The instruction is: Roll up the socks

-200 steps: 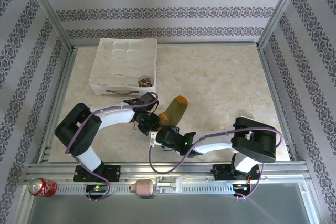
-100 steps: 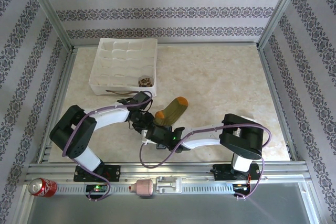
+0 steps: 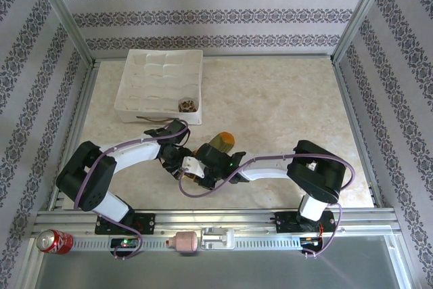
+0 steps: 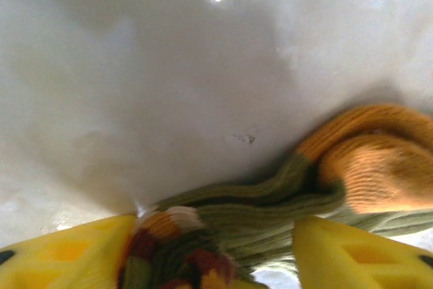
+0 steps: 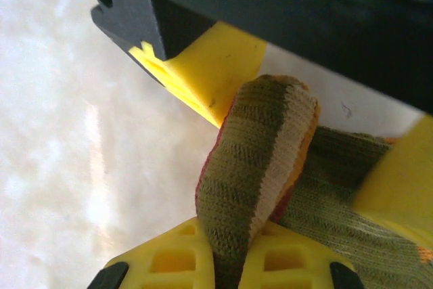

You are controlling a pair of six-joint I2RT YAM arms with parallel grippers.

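An olive-green sock (image 3: 220, 143) with an orange toe lies bunched at the table's front centre. In the left wrist view the sock (image 4: 270, 201) runs from its orange toe (image 4: 379, 167) on the right to its striped cuff (image 4: 162, 248). My left gripper (image 4: 216, 252) (image 3: 181, 159) is open, one yellow finger on each side of the sock. My right gripper (image 5: 230, 258) (image 3: 201, 167) is shut on the folded striped cuff (image 5: 257, 160), right against the left gripper's yellow fingers (image 5: 203, 72). A rolled brown patterned sock (image 3: 187, 105) sits in the white box's front right compartment.
The white divided box (image 3: 159, 65) stands at the back left, a thin dark strip (image 3: 154, 119) along its front. A red can (image 3: 54, 240) and a pink-white bottle (image 3: 184, 241) lie on the front rail. Metal frame posts border the table.
My left gripper has opened and my right gripper has shut on the cuff. The sock has bunched shorter, its toe drawn nearer the grippers.
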